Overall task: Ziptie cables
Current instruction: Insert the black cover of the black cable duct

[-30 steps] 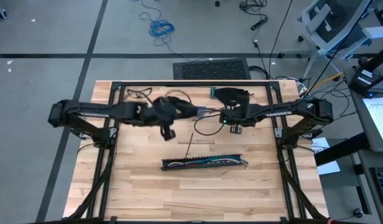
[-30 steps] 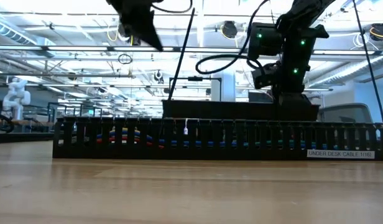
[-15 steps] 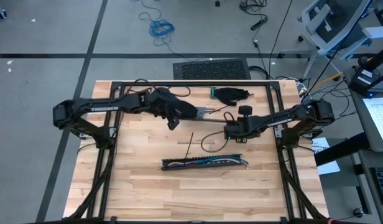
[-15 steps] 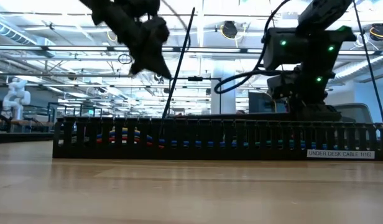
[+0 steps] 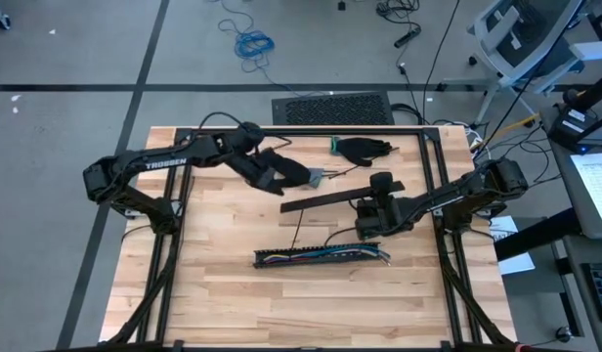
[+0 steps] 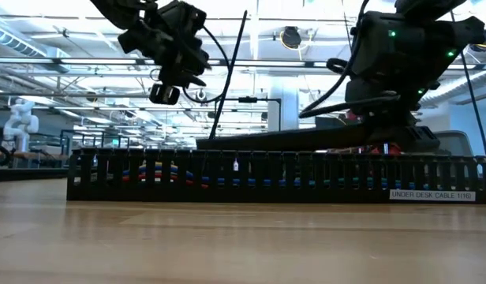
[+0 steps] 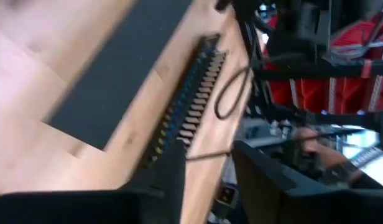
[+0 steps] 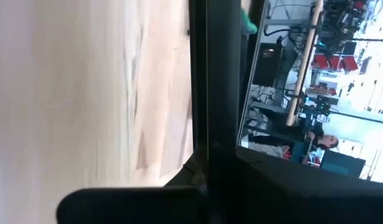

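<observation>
The cables [image 5: 321, 256] lie in a black slotted duct [image 6: 274, 177] on the near middle of the table. A thin black stick [image 5: 296, 230] rises out of the duct. Over the duct's far side hangs a long flat black strip [image 5: 330, 198]. My right gripper [image 5: 369, 207] is shut on it near its right end. My left gripper [image 5: 303, 179] stands open in the air beyond the strip's left end, with nothing between its fingers [image 7: 173, 177]. My right gripper pinches the flat strip near its right end [image 8: 215, 140] between its two fingers. They come from the table's right, slanting down, and lie roughly along the strip. The strip reaches out toward the left [image 6: 227, 143], slanting, its left end lower.
A black wire loop [image 5: 330, 235] lies between the strip and the duct. A dark glove-like object [image 5: 365, 149] and a small green thing [image 5: 333, 145] sit at the far edge. Black frame rails [image 5: 164, 254] run along both sides. Bare wood lies near the front edge.
My left gripper has rolled, sunk a little and opened in the air. My right gripper has moved toward the near edge with the strip, which has turned from edge-on to flat and come down close to the duct.
</observation>
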You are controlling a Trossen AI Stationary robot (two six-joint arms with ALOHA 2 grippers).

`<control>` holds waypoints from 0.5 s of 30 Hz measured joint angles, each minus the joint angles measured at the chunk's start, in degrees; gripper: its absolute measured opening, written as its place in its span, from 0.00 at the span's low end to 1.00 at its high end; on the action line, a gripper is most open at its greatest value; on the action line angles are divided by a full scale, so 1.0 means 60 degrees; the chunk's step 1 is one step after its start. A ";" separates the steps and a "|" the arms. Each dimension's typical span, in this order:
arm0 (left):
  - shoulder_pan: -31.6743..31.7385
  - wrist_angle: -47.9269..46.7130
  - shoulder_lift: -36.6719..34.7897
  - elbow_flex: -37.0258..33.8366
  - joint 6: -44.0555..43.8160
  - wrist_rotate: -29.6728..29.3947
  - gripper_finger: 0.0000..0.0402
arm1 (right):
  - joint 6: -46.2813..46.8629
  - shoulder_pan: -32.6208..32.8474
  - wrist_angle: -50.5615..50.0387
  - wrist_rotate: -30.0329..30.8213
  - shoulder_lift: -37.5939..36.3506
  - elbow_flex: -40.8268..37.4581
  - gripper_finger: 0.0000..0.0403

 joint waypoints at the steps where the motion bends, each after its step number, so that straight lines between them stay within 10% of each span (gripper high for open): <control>1: -0.0100 -0.0019 0.0000 0.0003 -0.0109 0.0124 0.34 | 0.0015 -0.0003 0.0094 0.0024 -0.0011 0.0000 0.00; 15: -0.0727 -0.0966 0.0341 0.0010 0.1647 -0.0794 0.57 | -0.2429 -0.0018 0.1817 0.0195 -0.0462 0.0008 0.00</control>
